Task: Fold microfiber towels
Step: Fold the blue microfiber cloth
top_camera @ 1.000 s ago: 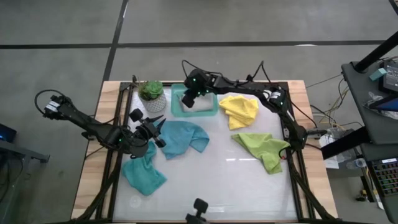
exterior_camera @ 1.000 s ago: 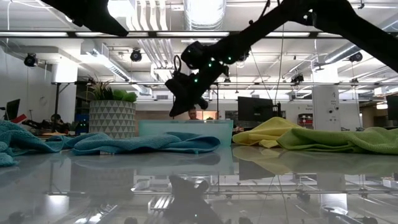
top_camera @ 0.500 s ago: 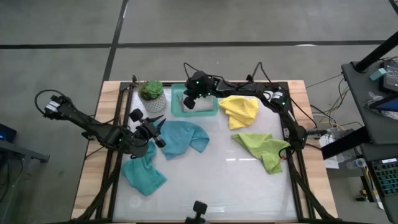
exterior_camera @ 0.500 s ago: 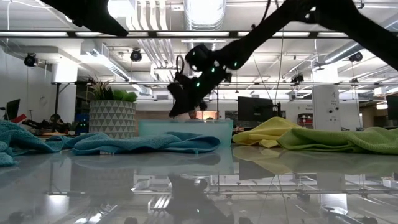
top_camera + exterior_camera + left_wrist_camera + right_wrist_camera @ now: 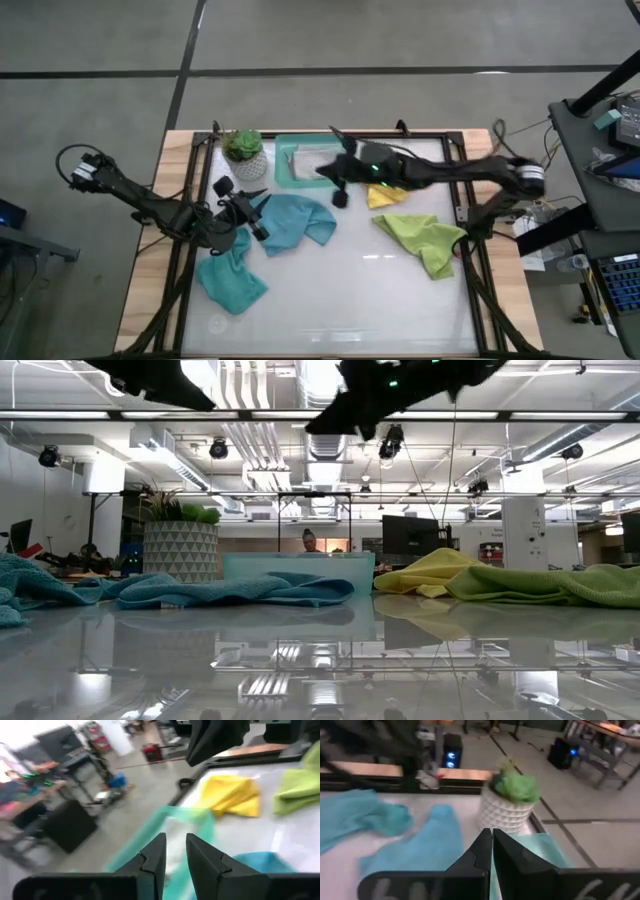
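High view: grey towel in teal tray upper centre, likely done; two teal-blue towels, yellow towel, lime towel unfolded. Right gripper jaws closed, empty; left gripper jaws narrow, holding nothing visible.

No text or label can be read.

Right arm is lying across the yellow towel, hiding most of it in high view. Grey towel is showing in the tray in high view. Low view: both arms are getting cut off by the top edge, only dark shapes showing. L wrist view is blurring heavily; room behind is unreadable. R wrist view is blurring too; plant pot is soft-edged. A person far back in low view is too small to tell much.
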{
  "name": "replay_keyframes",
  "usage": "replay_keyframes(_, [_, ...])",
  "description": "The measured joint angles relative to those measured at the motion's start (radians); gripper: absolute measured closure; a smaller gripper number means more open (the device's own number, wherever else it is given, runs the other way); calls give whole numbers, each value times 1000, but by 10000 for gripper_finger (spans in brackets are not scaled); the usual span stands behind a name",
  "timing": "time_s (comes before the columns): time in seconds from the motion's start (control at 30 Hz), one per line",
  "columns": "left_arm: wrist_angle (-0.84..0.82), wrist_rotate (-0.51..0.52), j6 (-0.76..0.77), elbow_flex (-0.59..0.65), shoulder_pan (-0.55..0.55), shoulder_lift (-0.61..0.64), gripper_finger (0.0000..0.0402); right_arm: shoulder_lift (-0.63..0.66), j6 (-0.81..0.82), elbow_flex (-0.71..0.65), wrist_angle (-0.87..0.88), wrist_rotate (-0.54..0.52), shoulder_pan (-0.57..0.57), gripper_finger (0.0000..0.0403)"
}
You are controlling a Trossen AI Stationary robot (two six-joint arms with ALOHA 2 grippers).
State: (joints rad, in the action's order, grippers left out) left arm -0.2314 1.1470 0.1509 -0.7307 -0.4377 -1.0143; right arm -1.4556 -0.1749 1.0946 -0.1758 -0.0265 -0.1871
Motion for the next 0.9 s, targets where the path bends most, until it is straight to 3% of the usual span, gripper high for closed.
replay_keyframes(0.27, [134,-341,131,4,-1,-130,340,200,-87,-278,-110,0,70,394])
replay_keyframes(0.37, [169,-440,211,4,-2,-213,340,222,-100,-367,-186,0,77,394])
replay_keyframes(0.53, [170,-507,355,-31,-1,-349,339,239,-113,-474,-368,35,78,394])
replay_keyframes(0.63, [168,-634,367,-68,-1,-407,326,235,-92,-527,-419,83,79,394])
replay_keyframes(0.73, [109,-774,389,-118,-2,-446,305,236,-70,-563,-474,106,79,394])
replay_keyframes(0.9, [-189,-842,469,-214,-1,-514,269,235,-43,-619,-526,109,83,394])
